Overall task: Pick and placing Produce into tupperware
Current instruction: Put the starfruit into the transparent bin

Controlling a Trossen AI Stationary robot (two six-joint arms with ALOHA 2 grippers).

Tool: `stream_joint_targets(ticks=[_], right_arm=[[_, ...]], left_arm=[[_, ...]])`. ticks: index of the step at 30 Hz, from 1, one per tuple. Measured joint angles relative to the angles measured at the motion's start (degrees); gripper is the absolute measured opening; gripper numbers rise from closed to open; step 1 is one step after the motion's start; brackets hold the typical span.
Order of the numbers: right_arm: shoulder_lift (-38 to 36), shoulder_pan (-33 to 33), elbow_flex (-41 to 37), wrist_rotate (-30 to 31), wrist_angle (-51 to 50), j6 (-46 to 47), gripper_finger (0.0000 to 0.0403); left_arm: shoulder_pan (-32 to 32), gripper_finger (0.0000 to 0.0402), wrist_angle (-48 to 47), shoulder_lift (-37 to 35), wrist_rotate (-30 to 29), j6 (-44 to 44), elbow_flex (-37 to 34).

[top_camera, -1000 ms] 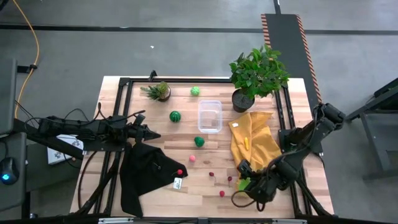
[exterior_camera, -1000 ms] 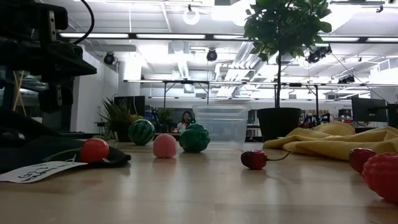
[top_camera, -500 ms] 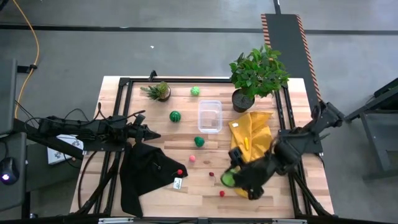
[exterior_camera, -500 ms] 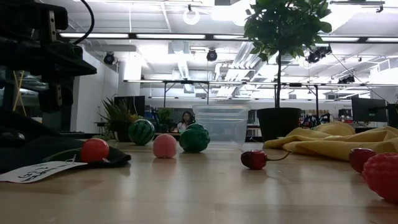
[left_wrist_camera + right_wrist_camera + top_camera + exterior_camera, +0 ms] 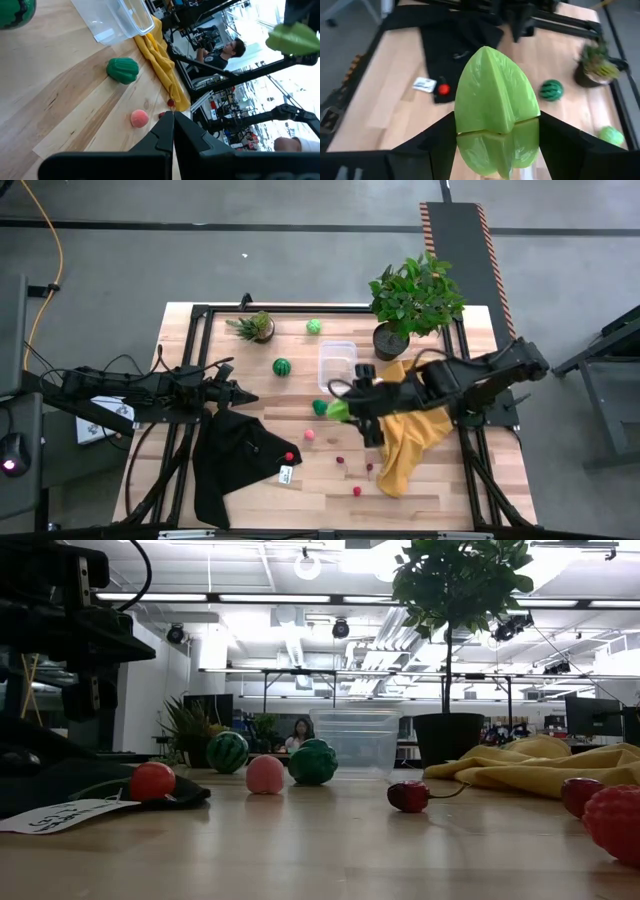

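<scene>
Light-green leafy piece (image 5: 496,105), ridged, pointed, clamped in right claw (image 5: 495,135)

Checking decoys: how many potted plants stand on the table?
2: a small spiky plant at the far left edge, a big leafy plant at the far right corner. None appears hidden.

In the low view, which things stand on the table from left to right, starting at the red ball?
Red ball → striped melon → pink ball → dark-green piece → clear tupperware → cherry → plant pot → yellow cloth
</scene>
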Motion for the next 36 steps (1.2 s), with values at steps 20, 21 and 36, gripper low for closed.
stream_joint_targets(ticks=[20,21,36], right_arm=[[8.87,-2.21,-0.09,18.47,-5.77,-0.46,0.0227],[9.4,-2.26,-0.09,19.36,-5.8,-0.47,0.0227],[16.73,-5.93,-0.09,20.8,-7.43,9.07,0.0227]], left_arm=[[0.02,0.0001,0.0,0.0,0.0,0.0,0.02],[0.01,0.0001,0.0,0.01,0.0,0.0,0.01],[0.02,0.0001,-0.02,0.0,-0.01,0.0,0.02]])
